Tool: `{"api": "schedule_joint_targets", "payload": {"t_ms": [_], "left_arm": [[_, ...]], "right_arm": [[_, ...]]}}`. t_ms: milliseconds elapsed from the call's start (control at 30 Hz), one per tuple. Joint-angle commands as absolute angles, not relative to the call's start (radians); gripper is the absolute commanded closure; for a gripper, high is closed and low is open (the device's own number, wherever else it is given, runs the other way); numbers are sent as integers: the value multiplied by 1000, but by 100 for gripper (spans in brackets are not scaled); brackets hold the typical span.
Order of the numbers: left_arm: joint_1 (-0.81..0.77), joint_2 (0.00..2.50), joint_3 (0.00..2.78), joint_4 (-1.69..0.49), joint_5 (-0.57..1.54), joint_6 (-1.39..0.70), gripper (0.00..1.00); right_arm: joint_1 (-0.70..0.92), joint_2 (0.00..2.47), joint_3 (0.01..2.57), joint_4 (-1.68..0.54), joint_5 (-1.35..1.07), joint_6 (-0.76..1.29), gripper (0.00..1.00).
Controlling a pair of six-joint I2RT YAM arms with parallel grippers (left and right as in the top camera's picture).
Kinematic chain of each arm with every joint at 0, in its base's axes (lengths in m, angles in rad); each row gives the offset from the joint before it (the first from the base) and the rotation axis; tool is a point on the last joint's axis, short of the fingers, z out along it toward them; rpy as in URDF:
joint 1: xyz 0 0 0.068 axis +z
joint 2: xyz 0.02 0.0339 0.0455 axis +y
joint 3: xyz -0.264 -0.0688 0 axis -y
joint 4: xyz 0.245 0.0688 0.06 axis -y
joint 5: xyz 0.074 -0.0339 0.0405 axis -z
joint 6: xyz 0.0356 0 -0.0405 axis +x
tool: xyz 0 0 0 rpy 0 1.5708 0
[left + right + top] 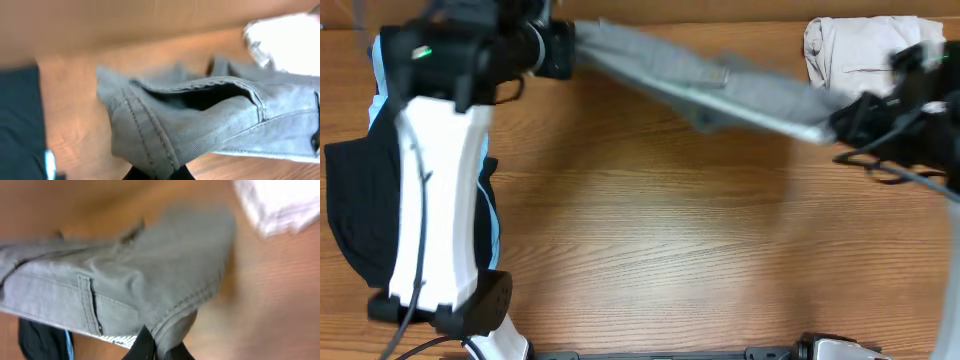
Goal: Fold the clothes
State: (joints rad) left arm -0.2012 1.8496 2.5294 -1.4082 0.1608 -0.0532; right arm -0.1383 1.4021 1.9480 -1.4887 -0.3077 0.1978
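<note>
Jaws of both grippers are pinched on cloth, the left gripper (568,48) clamping one end of the grey shorts (720,90) and the right gripper (842,125) the other, so they hang stretched over the far part of the wooden table (670,250), near the folded beige shorts (865,50).

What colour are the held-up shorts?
The shorts are medium grey; clearest in the left wrist view.

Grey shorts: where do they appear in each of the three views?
Overhead: grey shorts stretched across the top, from left-centre to right.
Left wrist: filling centre and right.
Right wrist: filling left and centre.
Shared landmark: cream folded shorts, top right in every view.
</note>
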Motion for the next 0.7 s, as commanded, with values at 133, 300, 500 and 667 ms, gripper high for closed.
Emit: {"api": "schedule_joint_targets", "payload": {"t_ms": [133, 300, 500, 667], "left_arm": [[-183, 1814, 2944, -1575, 21, -1, 96], [-183, 1733, 3038, -1689, -112, -39, 96], [-183, 1608, 3026, -1689, -134, -88, 96], [-183, 1514, 2918, -1689, -156, -142, 96]], "right_arm": [[-246, 1386, 2357, -1686, -210, 151, 96], [-251, 1316, 2405, -1694, -218, 150, 96], [-251, 1188, 2403, -1694, -269, 153, 96], [-251, 1084, 2356, -1694, -316, 169, 96]]}}
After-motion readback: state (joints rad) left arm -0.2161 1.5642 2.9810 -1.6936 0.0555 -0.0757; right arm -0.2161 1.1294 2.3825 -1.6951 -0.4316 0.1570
